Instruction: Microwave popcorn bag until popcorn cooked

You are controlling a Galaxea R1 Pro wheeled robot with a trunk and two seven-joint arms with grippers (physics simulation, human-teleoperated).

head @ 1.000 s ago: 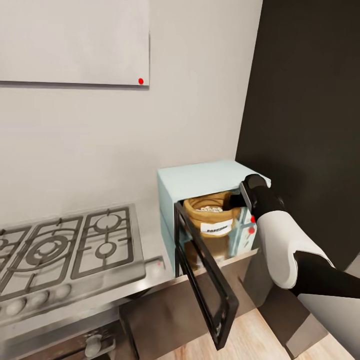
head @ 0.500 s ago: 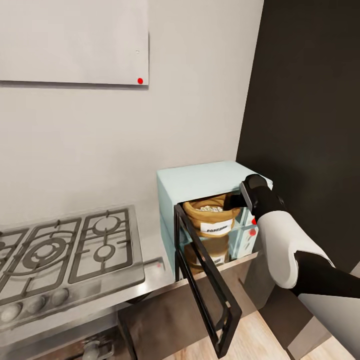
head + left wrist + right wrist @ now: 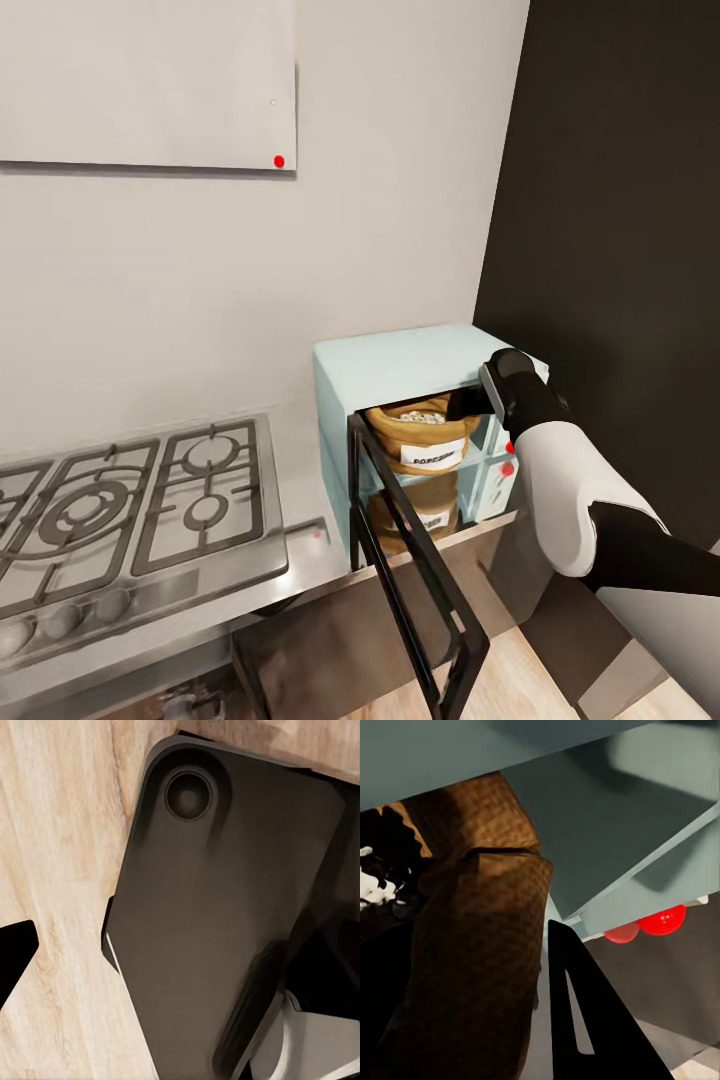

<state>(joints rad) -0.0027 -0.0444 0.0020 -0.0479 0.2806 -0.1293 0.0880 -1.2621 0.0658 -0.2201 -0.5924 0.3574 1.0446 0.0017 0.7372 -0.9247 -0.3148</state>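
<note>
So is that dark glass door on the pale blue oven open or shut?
Open. The dark-framed glass door swings out from the pale mint-blue microwave, leaving the tan popcorn sack visible inside, with the right claw at its rim.

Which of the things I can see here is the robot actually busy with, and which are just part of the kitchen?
Part of the job:
- popcorn bag, in the microwave
- popcorn in its mouth
- microwave, door open
- right gripper at the bag's rim
- countertop

Just kitchen:
- gas hob
- wall cabinet
- wooden floor
</note>
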